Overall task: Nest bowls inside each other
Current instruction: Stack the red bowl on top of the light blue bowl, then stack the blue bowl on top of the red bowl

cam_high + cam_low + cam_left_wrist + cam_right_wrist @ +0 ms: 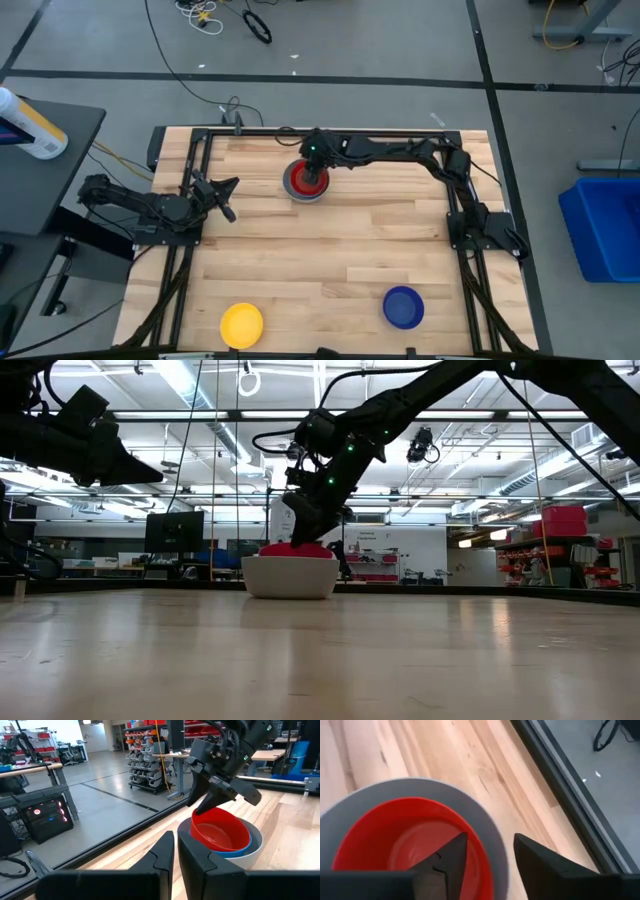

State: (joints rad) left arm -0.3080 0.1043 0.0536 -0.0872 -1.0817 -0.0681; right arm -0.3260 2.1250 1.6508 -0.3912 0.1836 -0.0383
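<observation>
The left gripper [228, 197] hangs over the bench's [340, 255] left edge, near the far corner, its fingers [165, 857] clenched on nothing. The yellow bowl [241, 325] sits at the near edge, left of centre. Near the far edge, about mid-width, the red bowl [220, 830] lies in the light blue bowl [235, 853], which lies in the grey bowl [290, 576], a stack of 3. The right gripper [487, 855] is over the stack's far rim with its fingers parted, 1 finger inside the red bowl and 1 outside the grey rim; I cannot tell whether they touch it. The dark blue bowl [403, 307] sits at the near edge, right of centre.
</observation>
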